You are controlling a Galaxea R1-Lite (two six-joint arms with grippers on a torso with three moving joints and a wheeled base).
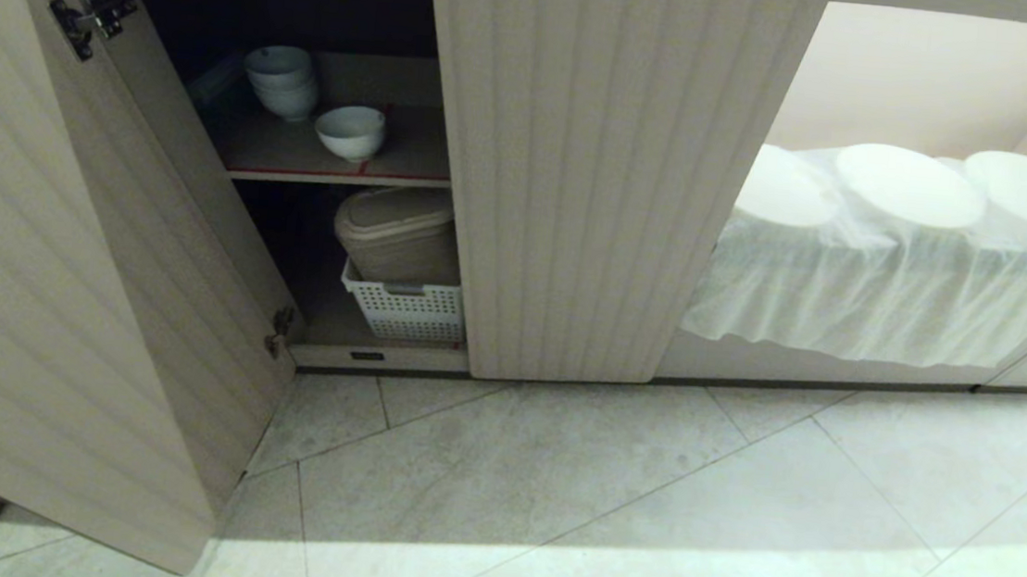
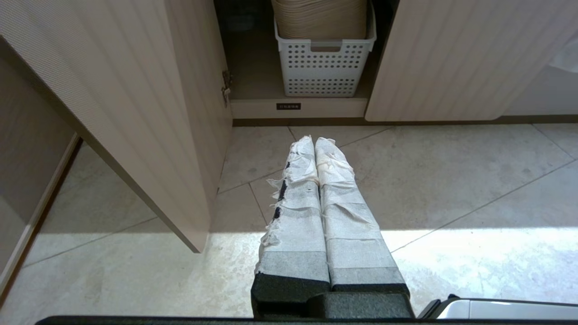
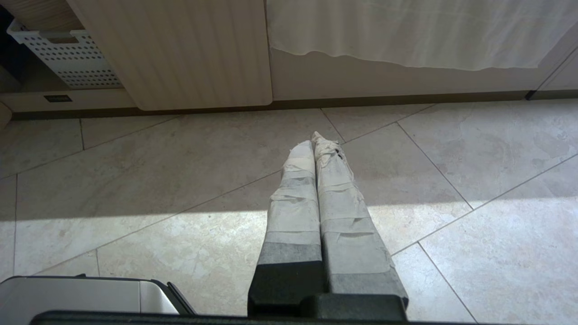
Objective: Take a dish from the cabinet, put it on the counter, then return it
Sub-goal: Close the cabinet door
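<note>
Nothing is judged done: the dish (image 1: pixel 350 131) sits on the cabinet (image 1: pixel 612 176) shelf, well beyond both clenched, empty jaws.

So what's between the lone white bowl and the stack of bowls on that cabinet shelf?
Nothing: in the head view a bare strip of shelf separates the dish from the stacked bowls; they stand apart, not touching.

Inside the cabinet (image 1: pixel 607 176), the dish (image 1: pixel 350 132) sat on the upper shelf (image 1: pixel 302 154), just right of and before the stacked bowls (image 1: pixel 282 80). Below it, a basket (image 1: pixel 407 309) held a bin (image 1: pixel 397 234).
</note>
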